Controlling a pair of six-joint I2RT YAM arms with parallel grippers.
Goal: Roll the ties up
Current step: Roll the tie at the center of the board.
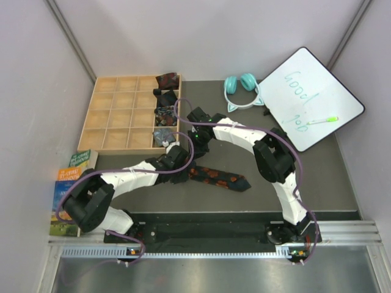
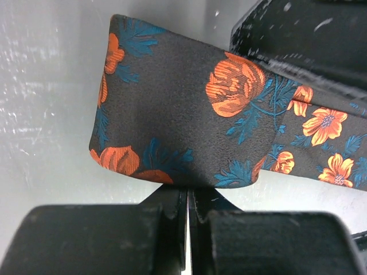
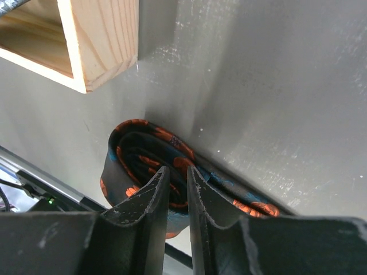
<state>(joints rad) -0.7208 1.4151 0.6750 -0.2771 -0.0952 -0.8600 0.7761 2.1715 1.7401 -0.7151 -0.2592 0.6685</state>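
We judge the job part done: small rolled ties (image 1: pixel 166 101) fill the right-hand column of the pale wooden compartment tray (image 1: pixel 91 116) at upper left; the black fabric necktie with orange flowers (image 1: pixel 217 178) lies mid-frame on the grey desk (image 1: pixel 317 177), coiled only at its left end, the rest flat; the left claw (image 2: pixel 188 193) is pinched shut on the coil's edge; the right claw (image 3: pixel 178 172) shows a narrow slit at the coil, and we cannot tell whether it grips; most of the length needs rolling, then stowing.

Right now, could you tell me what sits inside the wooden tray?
The wooden tray holds rolled ties in its right-hand column; a purple cable crosses them, so parts are hidden.
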